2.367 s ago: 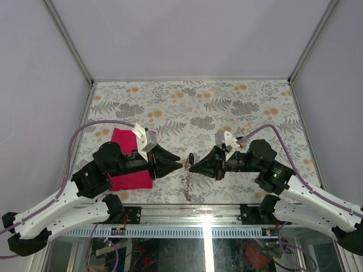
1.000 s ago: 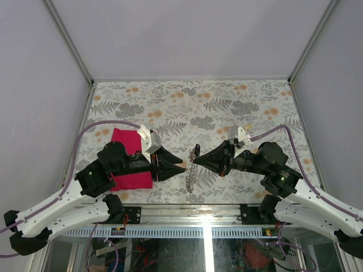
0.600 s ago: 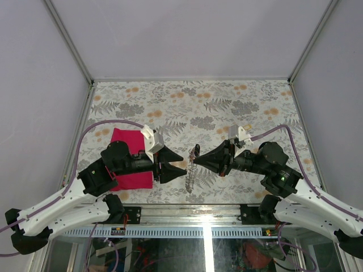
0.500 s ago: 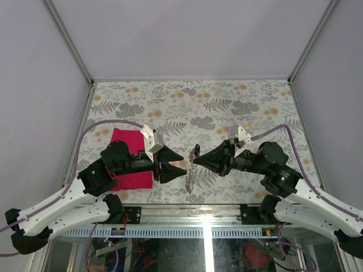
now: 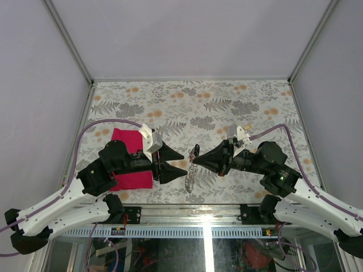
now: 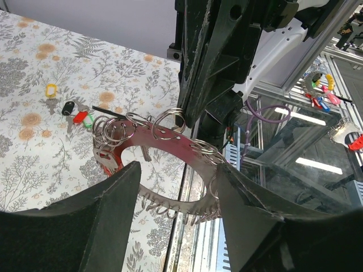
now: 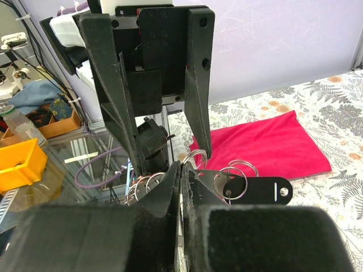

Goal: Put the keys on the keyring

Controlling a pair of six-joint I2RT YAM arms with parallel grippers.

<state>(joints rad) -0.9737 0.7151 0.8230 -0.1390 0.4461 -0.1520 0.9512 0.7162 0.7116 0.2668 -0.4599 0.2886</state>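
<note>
The keyring is a curved metal strip lined with several split rings and a black tag at one end. My right gripper is shut on it and holds it above the table, the rest hanging toward the near edge. In the right wrist view the right gripper pinches a split ring on the strip. My left gripper is open, its jaws just short of the strip. Small keys with yellow, black and red heads lie on the table behind.
A magenta cloth lies flat under the left arm and shows in the right wrist view. The floral table ends at a metal rail just below the grippers. White walls enclose the other three sides.
The right gripper was shut at the keyring, the left slightly open beside it. The right gripper has lifted the keyring and drawn back; the left gripper has opened further beside it.
</note>
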